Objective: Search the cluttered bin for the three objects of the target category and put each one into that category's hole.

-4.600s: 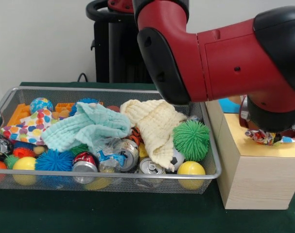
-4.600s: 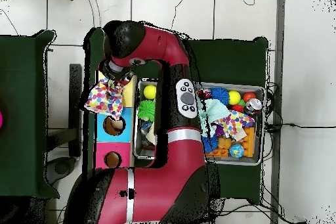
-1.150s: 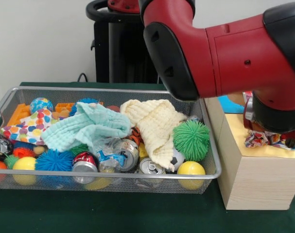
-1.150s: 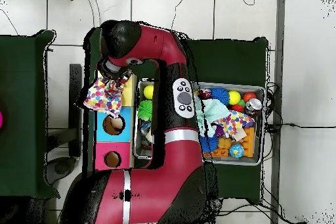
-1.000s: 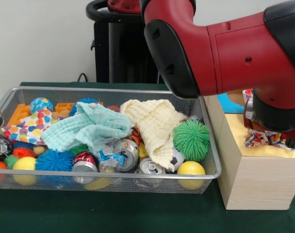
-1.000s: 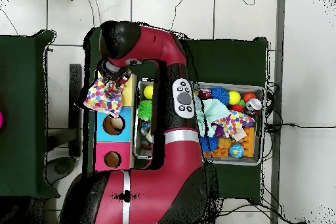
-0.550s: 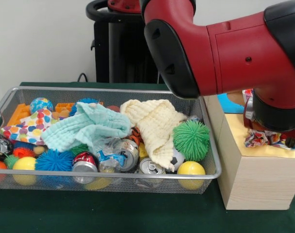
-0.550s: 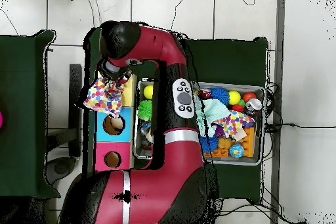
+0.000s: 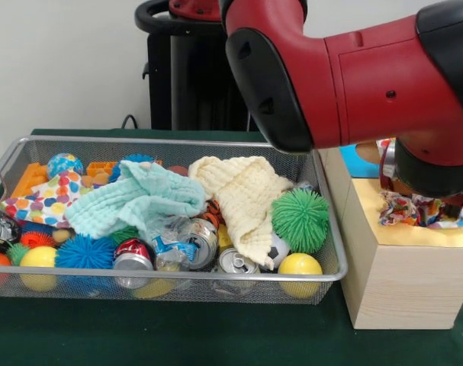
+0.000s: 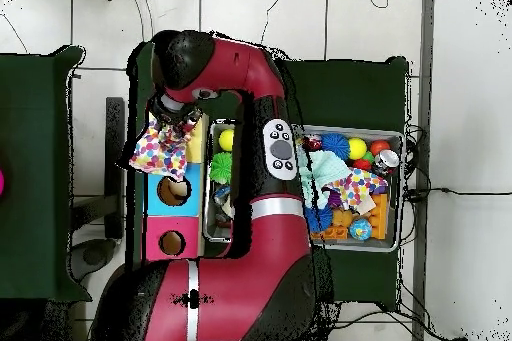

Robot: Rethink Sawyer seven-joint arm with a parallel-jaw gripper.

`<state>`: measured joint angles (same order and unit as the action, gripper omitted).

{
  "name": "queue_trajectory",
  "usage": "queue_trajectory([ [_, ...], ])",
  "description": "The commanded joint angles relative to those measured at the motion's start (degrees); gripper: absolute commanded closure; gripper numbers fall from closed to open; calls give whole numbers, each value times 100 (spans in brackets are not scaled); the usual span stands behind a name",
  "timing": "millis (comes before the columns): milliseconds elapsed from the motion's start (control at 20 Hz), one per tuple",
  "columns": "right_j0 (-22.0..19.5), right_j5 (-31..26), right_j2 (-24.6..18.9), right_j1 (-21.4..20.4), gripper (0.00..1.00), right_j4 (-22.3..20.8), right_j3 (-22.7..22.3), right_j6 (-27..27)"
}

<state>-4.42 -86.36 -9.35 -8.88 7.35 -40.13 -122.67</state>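
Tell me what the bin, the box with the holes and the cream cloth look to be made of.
Bin: thin metal wire mesh, silvery and shiny; the contents show through.
Box with the holes: seemingly pale wood or wood-look board, with matt, grain-lined sides and coloured top panels.
Cream cloth: soft woven fabric, likely cotton, crinkled and limp.

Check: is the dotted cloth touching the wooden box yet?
Touching. The front view shows the dotted cloth bunched on the wooden box top under the gripper.
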Motion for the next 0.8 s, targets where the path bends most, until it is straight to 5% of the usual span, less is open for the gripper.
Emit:
queue_trajectory([
  [50,-276,-912,-6,-323,0,-186,-116,-110],
  [500,-274,-188,51,-504,0,-355,-293,-31],
  [800,-211,1313,-66,-241,0,-431,-247,-105],
])
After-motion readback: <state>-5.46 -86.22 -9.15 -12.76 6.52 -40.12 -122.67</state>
